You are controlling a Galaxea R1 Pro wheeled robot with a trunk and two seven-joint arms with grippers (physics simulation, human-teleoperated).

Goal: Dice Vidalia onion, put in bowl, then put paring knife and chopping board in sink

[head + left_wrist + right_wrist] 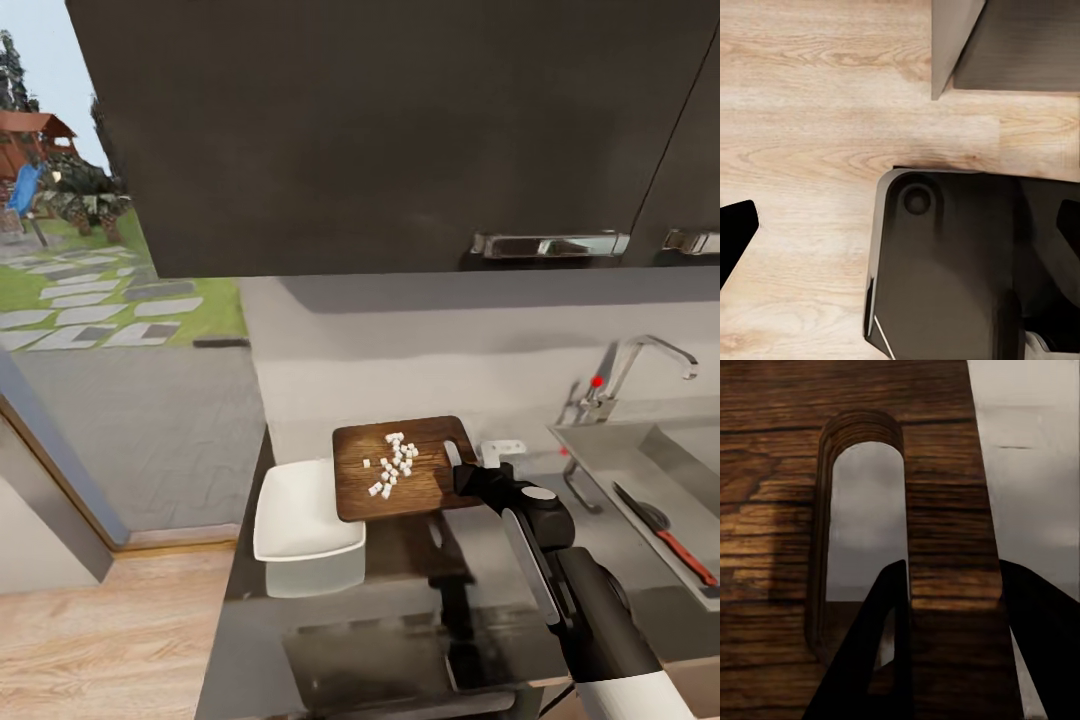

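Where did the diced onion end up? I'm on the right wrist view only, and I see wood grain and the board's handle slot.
Observer: The white onion dice all lie on the chopping board. The bowl holds none.
Operator: How does the bowl sit relative to the board?
Observer: It stands on the countertop at the end of the board away from the handle. In the head view the board's edge overlaps the bowl's rim.
Operator: And the paring knife?
Observer: The paring knife lies in the sink, to the right of the board.
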